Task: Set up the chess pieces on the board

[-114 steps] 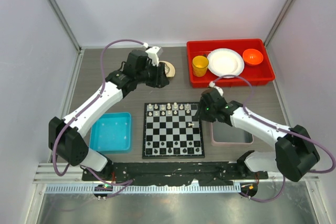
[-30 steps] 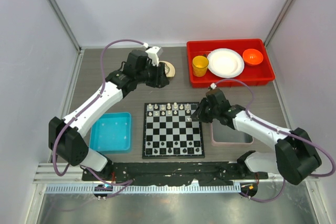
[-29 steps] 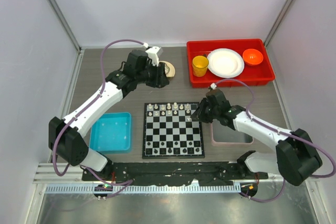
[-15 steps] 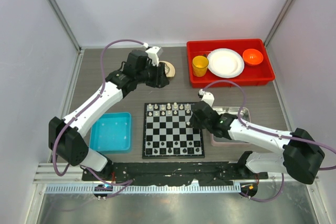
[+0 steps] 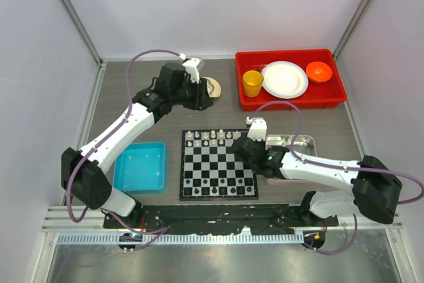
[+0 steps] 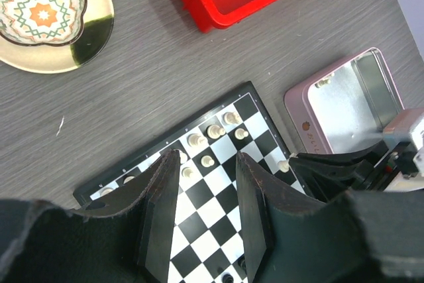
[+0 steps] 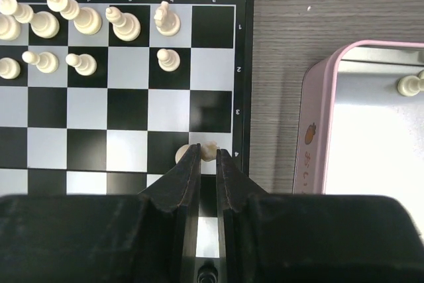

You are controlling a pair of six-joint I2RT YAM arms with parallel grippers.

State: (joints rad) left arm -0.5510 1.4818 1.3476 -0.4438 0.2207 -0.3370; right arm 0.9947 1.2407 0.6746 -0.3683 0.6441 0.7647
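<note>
Too small in the top view to tell the chess pieces [image 5: 212, 136] apart by kind. Half hidden between the right fingers [image 7: 189, 177] in the right wrist view: a cream piece [image 7: 208, 149], shape unreadable. Partly cut off by the left wrist view's edges or covered by the dark left fingers [image 6: 162, 217]: board [image 6: 212, 183], patterned dish [image 6: 46, 18], red bin [image 6: 218, 14].

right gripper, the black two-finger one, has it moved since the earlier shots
Yes. In the top view the right gripper has turned and shifted slightly, still at the right edge of the black-and-white chessboard.
</note>
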